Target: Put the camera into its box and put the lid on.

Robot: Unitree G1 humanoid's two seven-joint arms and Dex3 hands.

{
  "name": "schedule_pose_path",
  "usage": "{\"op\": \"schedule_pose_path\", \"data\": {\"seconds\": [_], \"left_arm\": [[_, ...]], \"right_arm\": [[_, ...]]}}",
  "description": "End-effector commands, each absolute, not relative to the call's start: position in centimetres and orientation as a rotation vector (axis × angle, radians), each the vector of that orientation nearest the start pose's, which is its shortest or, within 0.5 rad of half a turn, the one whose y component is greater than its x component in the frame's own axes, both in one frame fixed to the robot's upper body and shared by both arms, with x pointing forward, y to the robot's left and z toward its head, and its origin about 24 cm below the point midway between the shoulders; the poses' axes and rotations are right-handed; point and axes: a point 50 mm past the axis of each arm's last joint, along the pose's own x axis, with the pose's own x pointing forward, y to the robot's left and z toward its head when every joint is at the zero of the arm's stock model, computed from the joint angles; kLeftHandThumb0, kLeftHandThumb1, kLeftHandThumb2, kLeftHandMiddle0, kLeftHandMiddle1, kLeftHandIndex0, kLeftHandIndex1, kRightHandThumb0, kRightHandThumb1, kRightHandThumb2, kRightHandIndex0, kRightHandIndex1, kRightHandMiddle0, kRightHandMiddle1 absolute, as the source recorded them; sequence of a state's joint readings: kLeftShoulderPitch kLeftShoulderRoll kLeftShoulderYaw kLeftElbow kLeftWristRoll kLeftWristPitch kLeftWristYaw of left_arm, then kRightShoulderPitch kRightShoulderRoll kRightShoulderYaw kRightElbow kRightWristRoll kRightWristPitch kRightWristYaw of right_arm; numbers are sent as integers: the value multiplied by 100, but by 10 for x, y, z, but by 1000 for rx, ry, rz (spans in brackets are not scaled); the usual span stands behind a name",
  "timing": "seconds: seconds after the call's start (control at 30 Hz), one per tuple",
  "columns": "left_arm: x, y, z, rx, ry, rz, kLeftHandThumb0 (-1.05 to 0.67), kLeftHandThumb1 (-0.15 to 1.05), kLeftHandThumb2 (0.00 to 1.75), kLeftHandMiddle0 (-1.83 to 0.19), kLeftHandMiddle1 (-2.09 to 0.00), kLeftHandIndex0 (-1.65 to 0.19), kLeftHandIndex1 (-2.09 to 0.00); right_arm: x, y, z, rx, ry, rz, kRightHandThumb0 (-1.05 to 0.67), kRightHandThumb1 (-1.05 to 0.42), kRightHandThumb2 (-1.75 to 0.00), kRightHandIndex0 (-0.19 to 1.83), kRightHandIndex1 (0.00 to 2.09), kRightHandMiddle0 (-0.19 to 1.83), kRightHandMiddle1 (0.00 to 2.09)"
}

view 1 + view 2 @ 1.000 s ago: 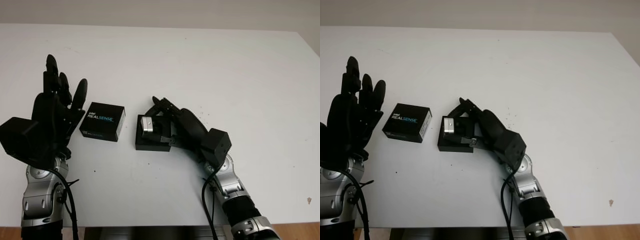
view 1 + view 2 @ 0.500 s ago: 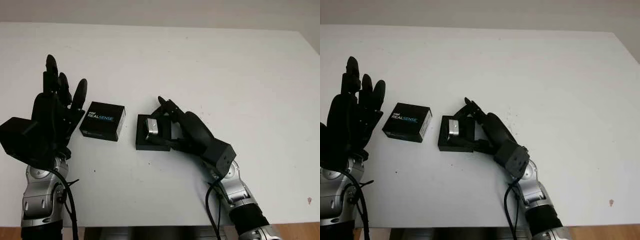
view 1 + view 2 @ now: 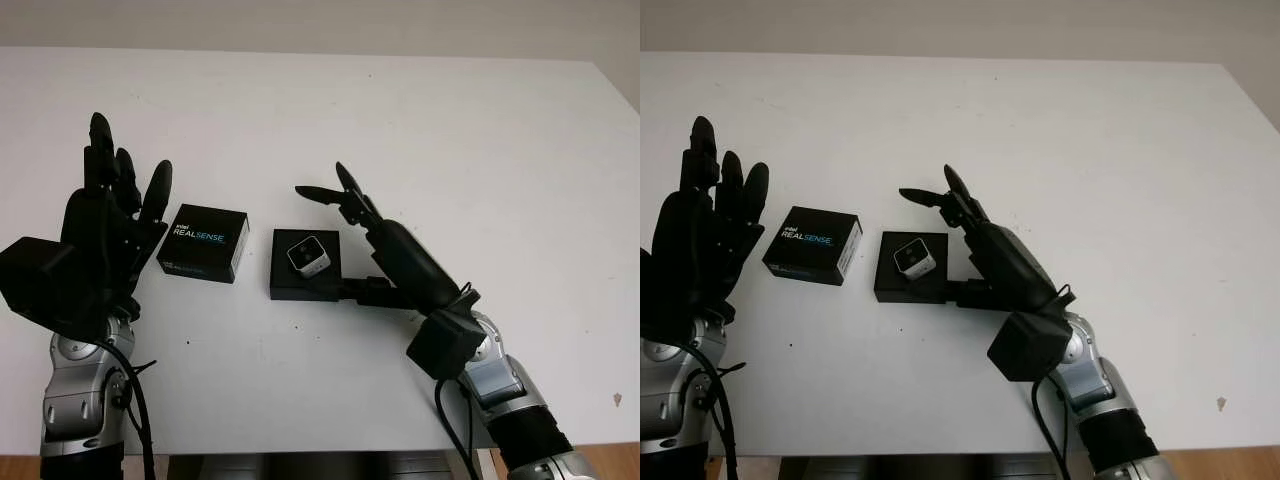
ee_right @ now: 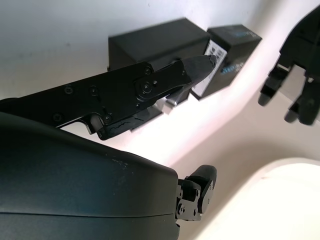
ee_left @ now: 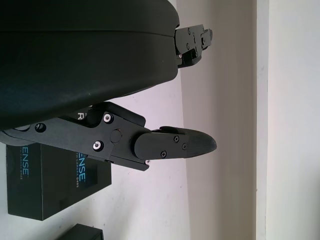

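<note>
A small silver camera [image 3: 306,254] lies inside the open black box [image 3: 285,286] at the table's middle. My right hand [image 3: 345,200] is open, raised just to the right of the box with nothing in it; its thumb reaches along the box's near right side. The black lid [image 3: 205,243], printed REALSENSE, lies on the table left of the box. My left hand [image 3: 112,200] is open and held up left of the lid, apart from it. The lid [image 5: 45,182] appears behind a finger in the left wrist view, and the box [image 4: 155,42] in the right wrist view.
The white table [image 3: 420,120] stretches wide behind and to the right of the box. Its right edge [image 3: 618,95] lies at the far right, and its front edge runs near my arms.
My right hand let go of the camera, which now lies flat in the box, and lifted up and back to the right. The left hand has stayed where it was.
</note>
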State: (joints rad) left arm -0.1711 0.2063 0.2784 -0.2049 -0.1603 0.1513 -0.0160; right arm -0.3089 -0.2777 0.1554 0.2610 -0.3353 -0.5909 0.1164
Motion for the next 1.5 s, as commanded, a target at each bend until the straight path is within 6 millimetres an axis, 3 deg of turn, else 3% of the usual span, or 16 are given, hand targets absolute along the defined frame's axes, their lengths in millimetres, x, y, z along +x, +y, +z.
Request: {"op": "schedule_pose_path", "data": {"seconds": [0.0, 0.3, 0.53, 0.8, 1.0, 1.3, 1.47], "left_arm": [[268, 234, 137, 42, -276, 184, -47, 105, 33, 14, -6, 16, -6], [268, 235, 138, 46, -277, 180, -47, 105, 33, 14, -5, 17, -5], [267, 235, 139, 49, -278, 181, -45, 105, 34, 14, -6, 17, -5], [267, 232, 139, 45, -281, 178, -46, 105, 33, 14, -5, 17, -5], [266, 230, 139, 55, -276, 176, -46, 105, 35, 15, -5, 18, -5], [266, 228, 140, 54, -284, 175, -46, 105, 35, 15, -5, 17, -5], [265, 228, 141, 54, -282, 180, -47, 105, 35, 14, -6, 18, -5]], "right_arm": [[284, -128, 108, -642, -629, 438, -59, -96, -5, -19, 2, -8, 63], [294, -140, 132, -659, -682, 411, -58, -97, -6, -6, 9, 5, 65], [312, -152, 161, -840, -639, 461, -60, -89, -4, 15, 14, 18, 63], [321, -149, 206, -1073, -616, 576, -65, -84, -5, 37, 15, 30, 43], [318, -137, 233, -1241, -610, 646, -65, -83, -5, 47, 19, 33, 40], [306, -125, 236, -1448, -718, 688, -67, -84, -6, 48, 20, 43, 45], [305, -119, 227, -1538, -778, 674, -72, -86, -6, 47, 24, 39, 64]]}}
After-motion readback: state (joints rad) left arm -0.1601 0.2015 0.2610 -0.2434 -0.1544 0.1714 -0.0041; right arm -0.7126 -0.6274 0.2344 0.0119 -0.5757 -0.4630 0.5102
